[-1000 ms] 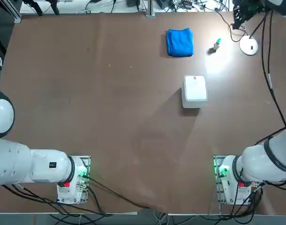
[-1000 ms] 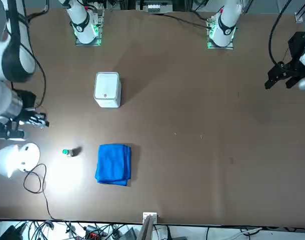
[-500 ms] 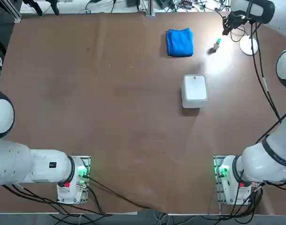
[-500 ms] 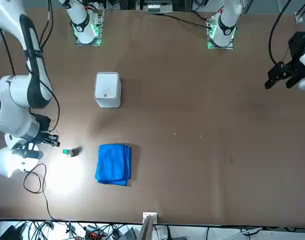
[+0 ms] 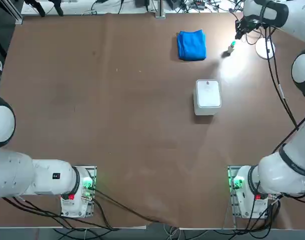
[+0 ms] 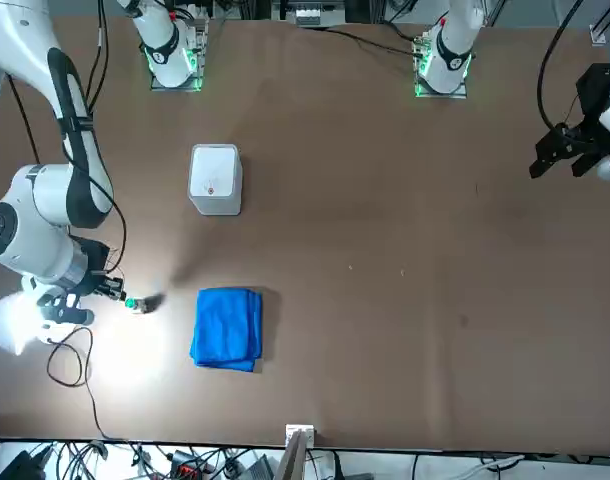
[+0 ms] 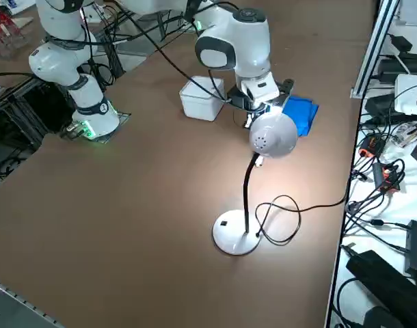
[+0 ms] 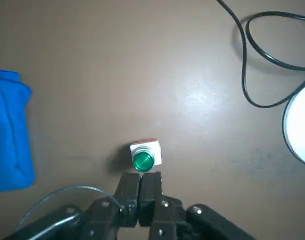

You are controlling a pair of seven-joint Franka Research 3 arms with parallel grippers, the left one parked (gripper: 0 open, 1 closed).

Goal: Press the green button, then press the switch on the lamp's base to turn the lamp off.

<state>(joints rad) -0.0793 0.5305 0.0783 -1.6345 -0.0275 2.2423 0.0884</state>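
- The table (image 5: 142,130) is big, flat and brown. A bright patch shines on it near the button.
- The right arm (image 6: 70,185) is white with some black. It reaches far out over the table.
- The lamp (image 7: 273,134) has a round white head on a thin, bendy black neck. It stands on the robot's right side of the button.
- The white box (image 5: 208,94) has a lid on. It sits closer to the robot than the blue cloth does.
- The blue cloth (image 5: 191,45) lies folded, to the left of the button and well apart from it.
- The lamp's base (image 7: 236,233) is a flat white circle on the table. The black cord (image 7: 299,210) makes loops near it.
- The right gripper (image 8: 141,175) is well above the table, near the button. Its two black fingers are pressed together with nothing between them. They do not touch the button.
- The green button (image 8: 143,161) is a shiny green cap on a little pale stub, below the fingertips.
- The switch (image 7: 224,223) is a tiny dark dot on the lamp's base.
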